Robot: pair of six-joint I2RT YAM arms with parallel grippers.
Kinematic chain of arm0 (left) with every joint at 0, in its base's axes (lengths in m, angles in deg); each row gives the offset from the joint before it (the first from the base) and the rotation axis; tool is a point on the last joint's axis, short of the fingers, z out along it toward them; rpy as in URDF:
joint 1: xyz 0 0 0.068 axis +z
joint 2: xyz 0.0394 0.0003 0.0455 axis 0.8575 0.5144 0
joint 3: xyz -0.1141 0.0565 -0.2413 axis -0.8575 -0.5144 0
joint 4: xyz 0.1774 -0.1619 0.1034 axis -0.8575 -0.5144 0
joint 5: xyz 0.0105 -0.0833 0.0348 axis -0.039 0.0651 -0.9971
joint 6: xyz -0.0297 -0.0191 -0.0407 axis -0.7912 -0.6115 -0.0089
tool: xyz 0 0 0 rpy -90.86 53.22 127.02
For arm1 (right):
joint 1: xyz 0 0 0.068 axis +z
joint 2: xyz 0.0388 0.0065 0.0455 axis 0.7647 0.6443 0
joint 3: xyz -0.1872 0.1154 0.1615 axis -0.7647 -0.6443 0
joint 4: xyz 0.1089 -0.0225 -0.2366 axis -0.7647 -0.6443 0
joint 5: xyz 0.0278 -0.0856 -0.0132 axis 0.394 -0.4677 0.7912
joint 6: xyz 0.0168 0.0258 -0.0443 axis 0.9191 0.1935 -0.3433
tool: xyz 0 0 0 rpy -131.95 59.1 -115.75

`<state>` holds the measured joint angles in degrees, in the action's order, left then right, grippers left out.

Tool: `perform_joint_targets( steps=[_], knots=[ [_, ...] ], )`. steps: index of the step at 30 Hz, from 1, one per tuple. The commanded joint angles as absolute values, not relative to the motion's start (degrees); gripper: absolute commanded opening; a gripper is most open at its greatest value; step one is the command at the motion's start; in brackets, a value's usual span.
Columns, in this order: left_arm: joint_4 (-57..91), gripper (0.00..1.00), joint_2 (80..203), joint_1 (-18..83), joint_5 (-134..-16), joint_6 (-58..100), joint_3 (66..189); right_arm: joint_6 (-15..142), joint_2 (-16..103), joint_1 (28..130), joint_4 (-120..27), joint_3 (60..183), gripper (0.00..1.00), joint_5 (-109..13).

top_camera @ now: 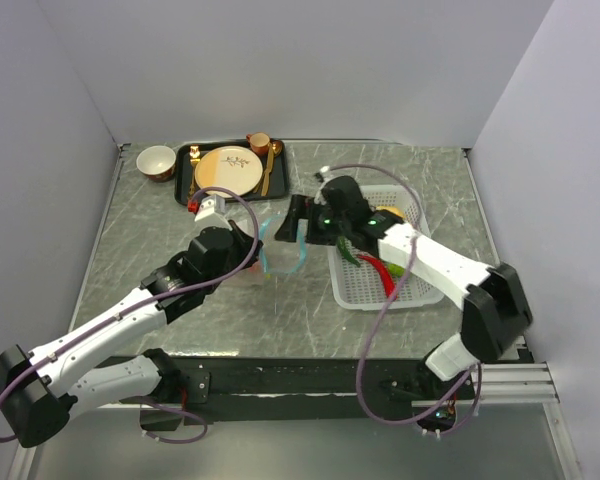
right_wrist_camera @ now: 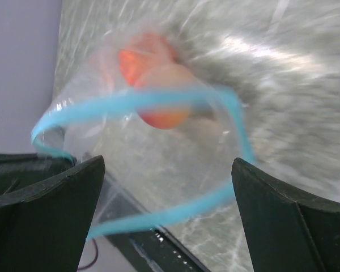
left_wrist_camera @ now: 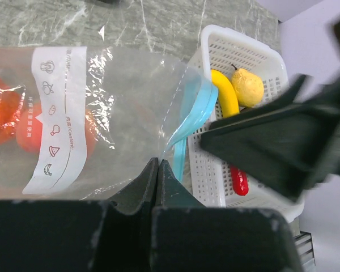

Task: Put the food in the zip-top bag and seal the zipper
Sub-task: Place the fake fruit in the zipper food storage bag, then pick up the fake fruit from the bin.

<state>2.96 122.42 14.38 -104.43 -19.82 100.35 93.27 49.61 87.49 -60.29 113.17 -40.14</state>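
The zip-top bag [top_camera: 283, 247] is held up above mid-table, clear, with its teal zipper [left_wrist_camera: 194, 112] standing open in a loop [right_wrist_camera: 158, 105]. Inside it sit orange pieces of food [right_wrist_camera: 157, 71], seen through the film as orange shapes [left_wrist_camera: 33, 133]. My left gripper [left_wrist_camera: 157, 162] is shut on the bag's edge near the mouth. My right gripper [right_wrist_camera: 167, 164] is open and empty, facing the mouth, a finger on either side. The white basket [top_camera: 412, 290] holds a yellow banana [left_wrist_camera: 224, 93], a pale pear [left_wrist_camera: 248, 88], a red chilli [top_camera: 379, 270] and a green pepper [top_camera: 349, 250].
At the back left, a black tray [top_camera: 186, 182] carries a beige-and-orange plate [top_camera: 228, 168], a small cup [top_camera: 258, 143] and a gold spoon [top_camera: 268, 168]. A bowl [top_camera: 156, 160] stands beside it. Walls close in on the table's left, back and right.
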Motion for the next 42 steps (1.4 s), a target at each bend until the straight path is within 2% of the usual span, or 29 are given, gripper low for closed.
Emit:
perform_joint_targets(
  steps=[1, 6, 11, 15, 18, 22, 27, 31, 35, 42],
  knots=[
    [4.07, 0.02, 121.59, 14.39, -105.39, -20.28, 100.25, 92.19, 39.2, 81.62, -63.98, 109.59, 1.0, -49.32],
    [4.33, 0.02, 121.59, 14.48, -105.21, -20.37, 99.81, 93.43, 33.74, 71.7, -73.18, 107.04, 1.0, -60.82],
    [3.73, 0.01, 121.76, 14.48, -104.86, -20.37, 99.81, 92.11, 34.44, 70.89, -79.62, 106.07, 1.0, -66.56],
    [4.16, 0.01, 121.94, 14.57, -104.51, -20.54, 99.28, 92.54, 31.73, 70.89, -78.41, 101.78, 1.0, -67.87],
    [3.11, 0.01, 123.43, 14.48, -104.94, -19.05, 100.51, 93.34, 26.37, 70.89, -73.86, 97.22, 1.0, -74.73],
    [1.35, 0.01, 124.66, 14.74, -105.83, -16.07, 103.05, 93.08, 20.38, 68.35, -70.93, 94.29, 1.0, -71.06],
    [4.42, 0.01, 122.91, 14.92, -106.09, -17.46, 102.36, 89.47, 24.85, 67.81, -73.19, 100.24, 1.0, -71.3],
    [2.23, 0.01, 123.87, 14.83, -106.27, -19.05, 104.81, 92.45, 30.04, 67.55, -76.38, 105.27, 1.0, -73.33],
    [2.32, 0.01, 123.17, 14.83, -106.62, -21.42, 105.34, 96.31, 29.26, 67.11, -80.4, 108.26, 1.0, -76.75],
    [5.38, 0.01, 121.33, 14.83, -106.88, -20.8, 101.92, 92.9, 24.25, 66.94, -74.01, 102.28, 1.0, -76.41]
  ],
)
